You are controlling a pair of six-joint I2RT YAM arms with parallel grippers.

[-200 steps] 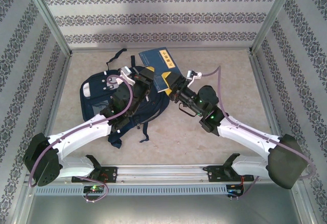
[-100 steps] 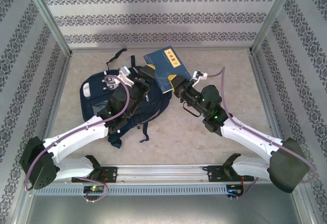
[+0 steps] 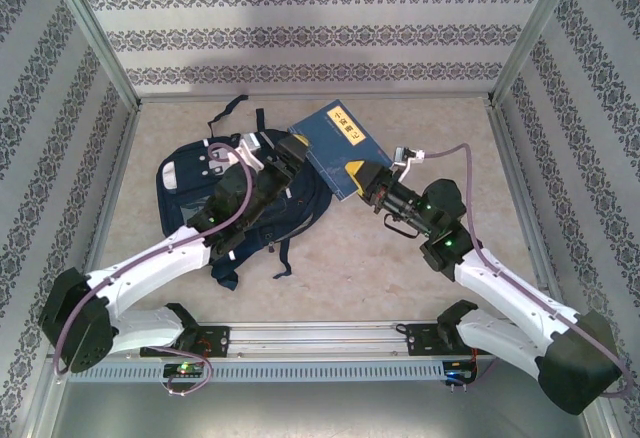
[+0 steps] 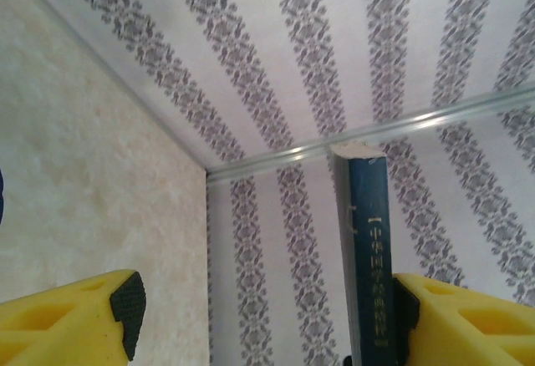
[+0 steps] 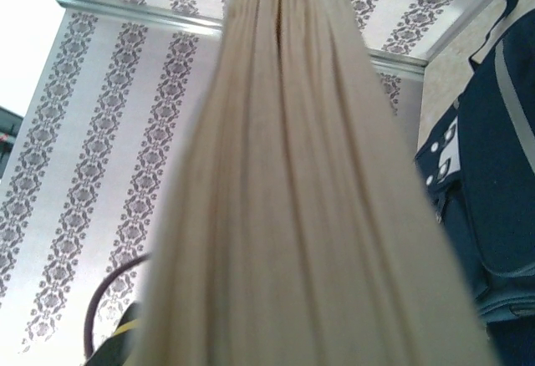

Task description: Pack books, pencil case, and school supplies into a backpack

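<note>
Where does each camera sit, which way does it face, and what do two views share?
Top external: above and behind the bases, looking down at the table; both arms show, with left gripper, right gripper, backpack and navy book.
Left wrist: on the left arm, facing the patterned wall; its open yellow fingers show, book spine beside one.
Right wrist: on the right arm, looking along the book's page edges; its cable lower left, backpack at right.
Shared: all three show the navy book.

Overhead: from high behind both arms, looking down on the bench (image 3: 360,268). Wrists: tight behind left claw (image 4: 263,307) and right claw (image 3: 353,173), facing walls, sharing the navy book (image 3: 335,153).
</note>
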